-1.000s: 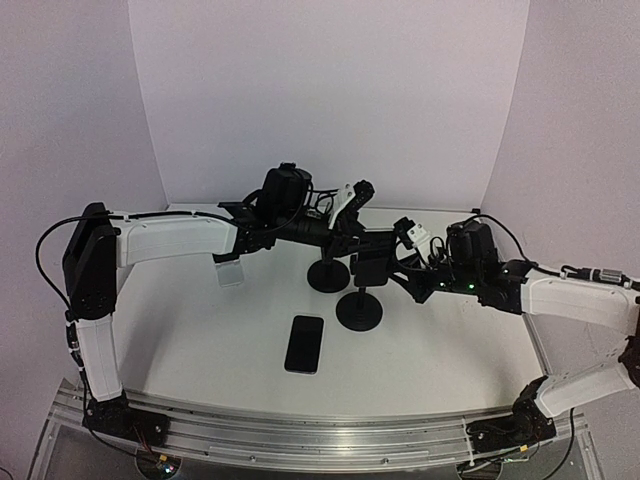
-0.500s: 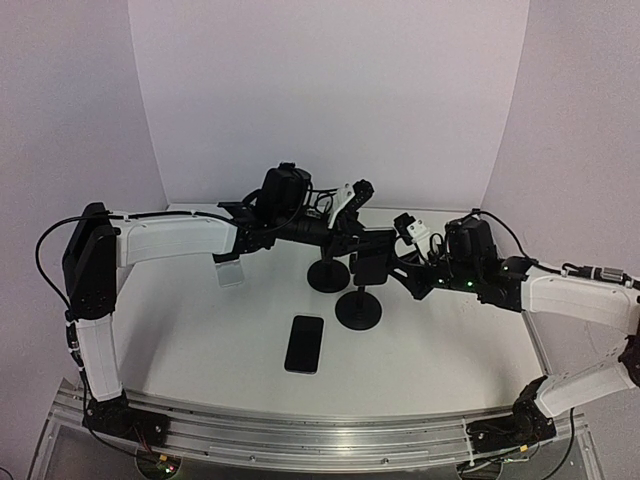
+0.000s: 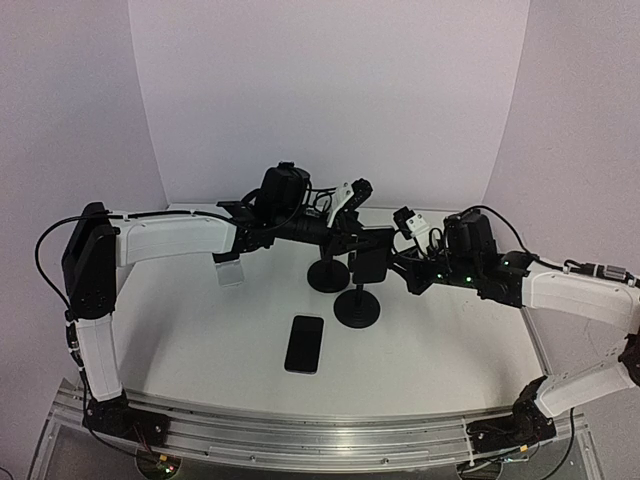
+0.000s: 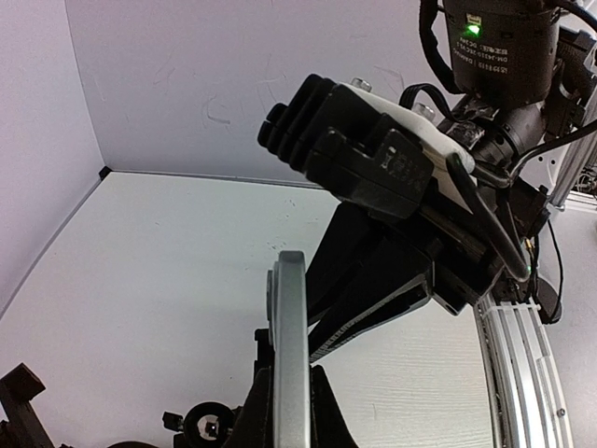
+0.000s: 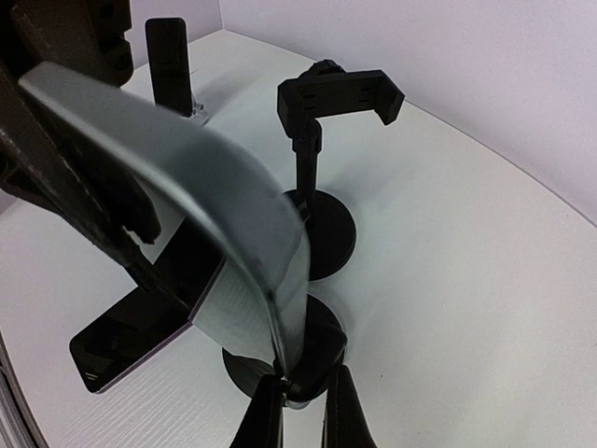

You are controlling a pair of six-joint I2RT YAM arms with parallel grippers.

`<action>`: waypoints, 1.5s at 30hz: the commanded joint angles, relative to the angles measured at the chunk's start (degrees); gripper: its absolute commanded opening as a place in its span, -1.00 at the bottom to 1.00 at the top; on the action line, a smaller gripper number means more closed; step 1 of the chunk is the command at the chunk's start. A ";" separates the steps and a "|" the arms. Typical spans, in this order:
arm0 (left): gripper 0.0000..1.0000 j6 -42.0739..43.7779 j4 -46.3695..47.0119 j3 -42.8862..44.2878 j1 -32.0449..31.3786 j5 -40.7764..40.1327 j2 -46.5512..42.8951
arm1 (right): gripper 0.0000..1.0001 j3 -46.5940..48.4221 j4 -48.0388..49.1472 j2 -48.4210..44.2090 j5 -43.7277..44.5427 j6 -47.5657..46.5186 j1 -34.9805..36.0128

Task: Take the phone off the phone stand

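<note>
The phone (image 3: 368, 265) is sitting upright in the nearer phone stand (image 3: 357, 310) on the desk (image 3: 200, 330), its long axis roughly vertical. Both arms are meeting on it. The left gripper (image 4: 287, 406) is reaching in from the left, jaws pinching its edge, and the right gripper (image 5: 300, 411) is coming from the right, jaws nipping its lower corner. So the exit is probably lying straight up.

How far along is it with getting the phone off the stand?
Done: a dark phone lies flat on the table, and the rear stand has an empty clamp. In hand: the left hand and right hand both pinch the silver phone over the front stand; whether it is free yet I cannot tell. Left: lifting it clear and setting it down.
</note>
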 commanded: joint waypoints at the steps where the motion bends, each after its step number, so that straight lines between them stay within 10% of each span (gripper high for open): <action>1: -1.00 1.35 -8.88 -1.08 0.38 0.96 -2.03 | -0.96 2.22 2.75 0.24 6.44 1.23 -0.33; 45: -1.00 2.40 -15.81 -0.36 1.52 2.58 -4.37 | -1.00 3.27 -10.95 0.85 31.60 7.53 -6.07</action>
